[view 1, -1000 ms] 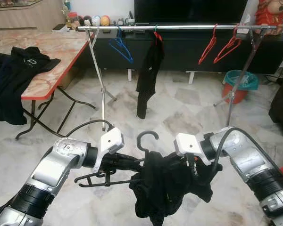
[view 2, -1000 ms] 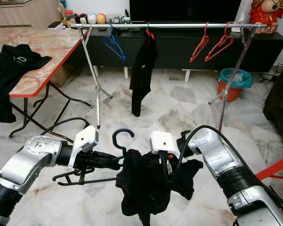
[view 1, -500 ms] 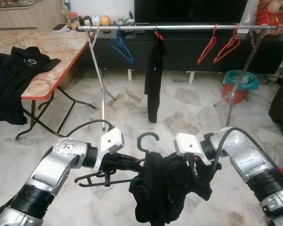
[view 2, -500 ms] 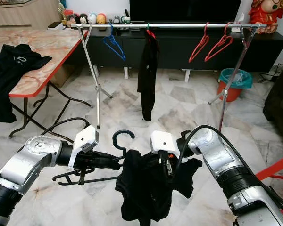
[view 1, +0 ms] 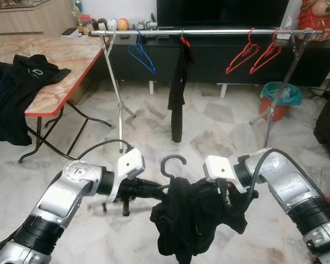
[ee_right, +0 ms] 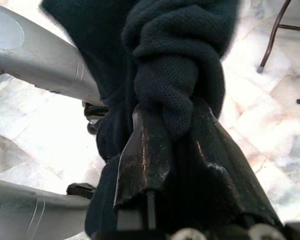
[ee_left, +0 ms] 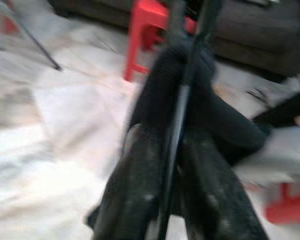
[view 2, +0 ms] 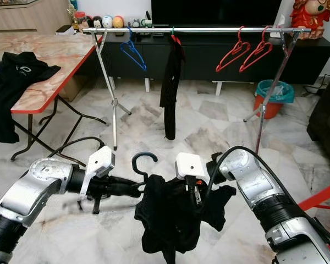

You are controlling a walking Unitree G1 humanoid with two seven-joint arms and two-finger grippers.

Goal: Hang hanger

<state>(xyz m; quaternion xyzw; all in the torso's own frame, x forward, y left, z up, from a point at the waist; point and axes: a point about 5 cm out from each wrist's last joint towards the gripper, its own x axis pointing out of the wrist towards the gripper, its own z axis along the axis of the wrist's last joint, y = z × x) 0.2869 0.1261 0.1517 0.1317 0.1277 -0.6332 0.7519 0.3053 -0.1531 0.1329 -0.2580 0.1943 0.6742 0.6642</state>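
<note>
Gripping black hanger (view 1: 172, 165), left claw (view 1: 154, 191); right claw (ee_right: 175, 130) pinches garment (view 1: 195, 220).

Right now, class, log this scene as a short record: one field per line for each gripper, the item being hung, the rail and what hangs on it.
left gripper: shut on the black hanger, low before the robot
right gripper: shut on a fold of the dark garment
dark garment: bunched on the black hanger, drooping toward the floor
clothes rail: ahead, across the room, not yet reached
on the rail: blue hanger, black hanging garment, two red hangers
table: on the robot's left, dark clothes draped over it
</note>
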